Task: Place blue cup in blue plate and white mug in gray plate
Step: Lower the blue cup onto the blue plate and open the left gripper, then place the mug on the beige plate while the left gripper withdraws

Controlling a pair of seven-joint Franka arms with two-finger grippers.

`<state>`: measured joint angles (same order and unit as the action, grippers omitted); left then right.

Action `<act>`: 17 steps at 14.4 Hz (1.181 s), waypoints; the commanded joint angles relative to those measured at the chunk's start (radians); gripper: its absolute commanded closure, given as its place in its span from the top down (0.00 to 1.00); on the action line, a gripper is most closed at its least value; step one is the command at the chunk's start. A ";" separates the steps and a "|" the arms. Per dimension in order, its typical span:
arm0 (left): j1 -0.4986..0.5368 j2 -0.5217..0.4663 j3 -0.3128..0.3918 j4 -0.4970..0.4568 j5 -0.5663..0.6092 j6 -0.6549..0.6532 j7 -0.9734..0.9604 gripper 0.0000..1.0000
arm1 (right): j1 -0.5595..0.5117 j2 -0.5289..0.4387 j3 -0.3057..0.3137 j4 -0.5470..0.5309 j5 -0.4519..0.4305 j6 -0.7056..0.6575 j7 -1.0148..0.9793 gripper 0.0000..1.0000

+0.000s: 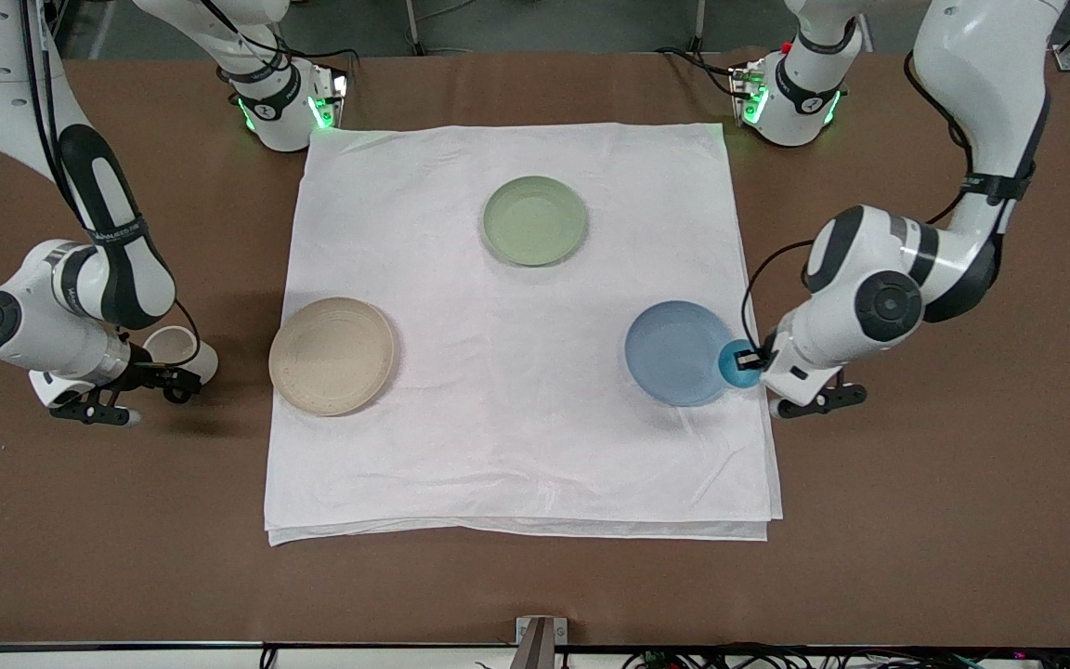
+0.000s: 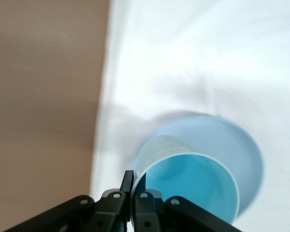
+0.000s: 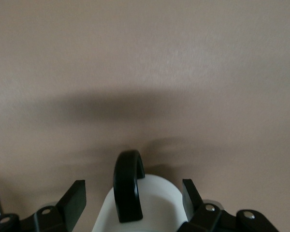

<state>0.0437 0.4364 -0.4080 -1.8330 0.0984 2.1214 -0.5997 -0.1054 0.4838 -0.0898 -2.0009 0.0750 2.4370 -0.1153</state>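
Left gripper (image 1: 756, 359) pinches the wall of the blue cup (image 1: 737, 363) at its rim, one finger inside and one outside, jaws closed on it; the cup hangs over the edge of the blue plate (image 1: 674, 353) at the left arm's end of the white cloth (image 1: 516, 446), not yet over the plate's middle. Right gripper (image 1: 156, 373) is at the white mug (image 1: 180, 353), which is on or just above the bare brown table (image 1: 535, 576) off the cloth, beside the gray plate (image 1: 332, 356). In the right wrist view the fingers (image 3: 73, 200) flank the mug body with the dark handle (image 3: 128, 191) between them; gaps show on both sides, so I read the jaws as spread, not gripping. Risks, as I judge them: a thin one-wall pinch lets the cup swing or slip, and a release this near the plate's lip could leave it tilted on the rim or tip it onto the cloth. On the mug side, a finger closing against the handle could twist or topple it. The cloth is loose, with creases and a folded lower hem, so a dragged cup or plate could bunch it. A green plate (image 1: 534, 220) lies farther from the front camera, unused. Cables trail by the arm bases.
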 commanded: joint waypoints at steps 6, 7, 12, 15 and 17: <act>-0.084 0.157 0.006 0.044 0.003 0.090 -0.100 0.19 | -0.002 -0.033 0.012 0.014 0.019 -0.070 -0.021 0.02; -0.084 0.162 0.008 0.044 0.003 0.092 -0.098 0.50 | -0.002 -0.033 0.012 0.034 0.019 -0.085 -0.021 0.00; -0.062 0.058 0.012 0.047 0.004 0.007 -0.091 1.00 | 0.061 -0.076 0.018 0.102 0.066 -0.245 0.052 0.00; -0.041 -0.100 0.020 0.153 0.004 -0.188 -0.083 1.00 | 0.165 -0.132 0.019 0.042 0.130 -0.239 0.144 0.00; -0.025 -0.116 0.020 0.312 0.026 -0.367 -0.065 1.00 | 0.234 -0.143 0.016 0.010 0.222 -0.207 0.151 0.00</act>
<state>0.0086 0.3669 -0.3955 -1.6389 0.1009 1.9078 -0.6847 0.0706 0.3900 -0.0663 -1.9148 0.2263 2.1927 0.0119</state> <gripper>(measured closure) 0.009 0.899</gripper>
